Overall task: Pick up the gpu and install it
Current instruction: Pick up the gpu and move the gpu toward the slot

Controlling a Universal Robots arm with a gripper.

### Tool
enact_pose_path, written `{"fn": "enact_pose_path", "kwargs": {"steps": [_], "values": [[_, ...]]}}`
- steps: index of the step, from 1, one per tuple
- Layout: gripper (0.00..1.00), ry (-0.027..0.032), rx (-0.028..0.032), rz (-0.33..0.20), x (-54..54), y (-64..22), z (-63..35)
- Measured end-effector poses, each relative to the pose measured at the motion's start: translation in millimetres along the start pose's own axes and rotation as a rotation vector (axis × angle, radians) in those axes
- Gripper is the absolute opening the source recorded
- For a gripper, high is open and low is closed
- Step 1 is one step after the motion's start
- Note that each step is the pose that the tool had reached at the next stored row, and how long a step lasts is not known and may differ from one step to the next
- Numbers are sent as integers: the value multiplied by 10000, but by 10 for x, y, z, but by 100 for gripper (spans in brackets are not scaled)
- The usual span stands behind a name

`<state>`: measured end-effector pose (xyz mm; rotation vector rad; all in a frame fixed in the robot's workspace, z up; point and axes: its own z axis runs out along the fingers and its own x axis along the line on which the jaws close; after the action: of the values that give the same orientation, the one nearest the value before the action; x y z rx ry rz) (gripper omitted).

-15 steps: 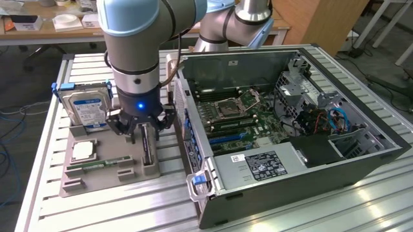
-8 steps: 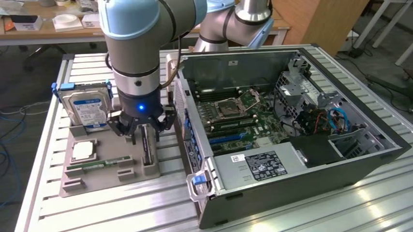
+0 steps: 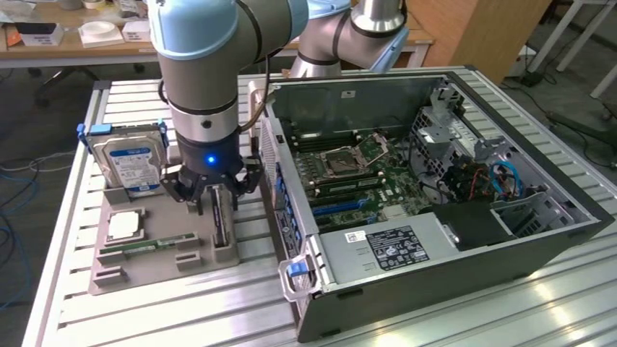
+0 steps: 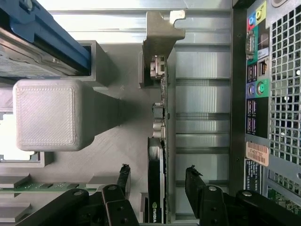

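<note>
Count: two robot arms (image 3: pixel 202 79), one gripper (image 3: pixel 216 202), one gpu (image 3: pixel 219 225), one hard drive (image 3: pixel 133 163), one CPU (image 3: pixel 126 225), one green memory stick (image 3: pixel 144 248), one open PC case (image 3: pixel 482 267).
Surface: ribbed aluminium table (image 3: pixel 144 318), with a gray holder tray (image 3: pixel 144 276) just beside the case.
Room: cluttered wooden desk (image 3: pixel 58 50) behind, gray floor (image 3: pixel 39 130) (usual lab vibe).
Gpu look: thin dark card, blade-slim edge-on, silver bracket (image 4: pixel 162 33) at one end.
Gpu spot: standing on edge in the tray, between the hard drive and the case, right under the gripper.
Pincer: spread wide, fingers (image 4: pixel 123 183) straddling the card, gap showing on both sides.
</note>
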<state>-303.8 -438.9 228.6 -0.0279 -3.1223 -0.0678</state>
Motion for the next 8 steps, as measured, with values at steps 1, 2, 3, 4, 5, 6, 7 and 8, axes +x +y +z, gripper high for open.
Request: {"fn": "enact_pose_path", "kwargs": {"steps": [1,2,3,4,5,6,7,8], "values": [[59,0,0,0,0,0,0],[59,1,1,0,0,0,0],[59,0,0,0,0,0,0],[59,0,0,1,0,0,0],[59,1,0,0,0,0,0],[57,0,0,1,0,0,0],[51,0,0,1,0,0,0],[51,1,0,0,0,0,0]]}}
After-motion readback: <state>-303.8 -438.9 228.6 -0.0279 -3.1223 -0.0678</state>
